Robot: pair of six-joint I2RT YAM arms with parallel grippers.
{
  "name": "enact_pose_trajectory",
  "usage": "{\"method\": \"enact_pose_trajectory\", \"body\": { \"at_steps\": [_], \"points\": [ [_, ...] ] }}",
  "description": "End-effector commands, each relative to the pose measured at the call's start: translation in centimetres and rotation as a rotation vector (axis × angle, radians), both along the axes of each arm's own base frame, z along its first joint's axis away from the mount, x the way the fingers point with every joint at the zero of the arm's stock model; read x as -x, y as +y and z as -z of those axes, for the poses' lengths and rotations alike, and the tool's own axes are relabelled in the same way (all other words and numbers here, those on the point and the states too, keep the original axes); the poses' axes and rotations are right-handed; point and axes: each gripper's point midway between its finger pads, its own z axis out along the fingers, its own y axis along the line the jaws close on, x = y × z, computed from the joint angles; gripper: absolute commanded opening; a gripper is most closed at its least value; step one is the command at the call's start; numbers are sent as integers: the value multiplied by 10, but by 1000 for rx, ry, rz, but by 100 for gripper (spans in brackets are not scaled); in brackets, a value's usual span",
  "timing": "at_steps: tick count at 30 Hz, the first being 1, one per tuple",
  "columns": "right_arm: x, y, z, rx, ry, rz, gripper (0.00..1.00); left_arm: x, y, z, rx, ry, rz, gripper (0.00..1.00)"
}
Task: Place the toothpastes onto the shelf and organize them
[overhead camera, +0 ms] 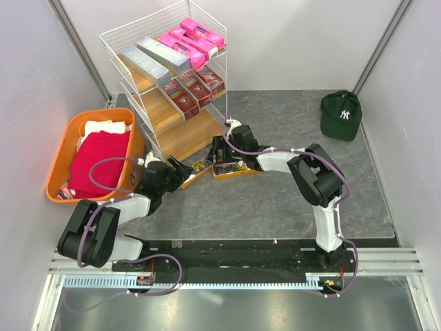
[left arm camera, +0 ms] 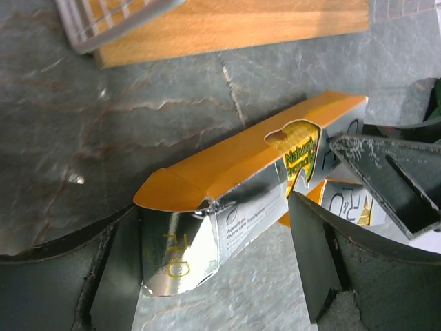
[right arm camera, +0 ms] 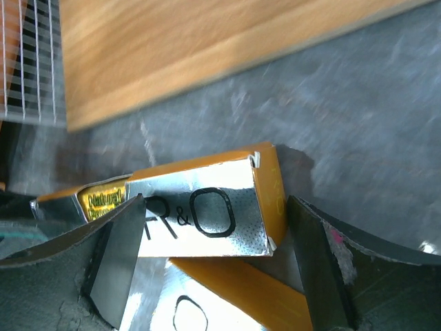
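Note:
The shelf [overhead camera: 180, 131] stands at the back left. Pink toothpastes [overhead camera: 193, 38] and silver-grey ones [overhead camera: 153, 58] lie on its top board, dark red ones [overhead camera: 193, 88] on the middle board. Gold toothpastes [overhead camera: 234, 170] lie on the table in front of it. My left gripper [left arm camera: 213, 276] [overhead camera: 180, 172] is open, straddling the near end of one gold box [left arm camera: 234, 162]. The box rests against the left finger, with a gap to the right one. My right gripper [right arm camera: 217, 269] [overhead camera: 219, 155] is open around the end of a gold box [right arm camera: 200, 207], which lies across another gold box [right arm camera: 241, 286].
An orange basket [overhead camera: 65, 145] with red and white cloths sits left of the shelf, close to my left arm. A dark green cap [overhead camera: 341, 115] lies at the back right. The shelf's bottom board [left arm camera: 227, 27] is just beyond both grippers.

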Motion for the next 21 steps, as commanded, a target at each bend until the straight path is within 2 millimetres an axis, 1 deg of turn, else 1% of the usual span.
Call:
{"method": "enact_pose_trajectory", "body": {
  "at_steps": [1,2,3,5,7,8,10,12,13,15,18,19,20,21],
  "points": [
    [61,37,-31,-56,12,-218,90,12,-2,-9,-8,-20,47,84],
    [65,37,-35,-54,8,-230,90,14,-1,-10,-26,-29,58,84],
    [72,40,-36,-51,12,-249,90,13,-1,-19,-26,-61,65,84],
    [83,41,-35,-50,22,-281,90,17,0,-21,-42,-68,80,84],
    [94,44,-33,-49,40,-310,90,19,0,-28,-49,-92,89,84],
    [98,45,-35,-54,38,-320,90,21,0,-28,-56,-91,101,83],
    [108,48,-35,-60,50,-348,90,24,0,-33,-60,-106,113,82],
    [116,50,-35,-67,61,-366,90,28,-1,-33,-62,-109,132,82],
    [118,49,-32,-64,67,-366,90,30,-2,-33,-58,-114,139,80],
    [122,50,-33,-80,76,-373,90,34,-6,-42,-37,-148,168,77],
    [126,50,-31,-94,88,-381,90,40,-14,-60,-2,-210,213,67],
    [126,49,-32,-97,89,-378,90,42,-17,-66,14,-227,236,57],
    [127,52,-35,-111,87,-383,90,43,-18,-79,21,-268,244,51],
    [126,52,-38,-116,83,-382,90,45,-19,-81,22,-267,250,41]
  ]
}}
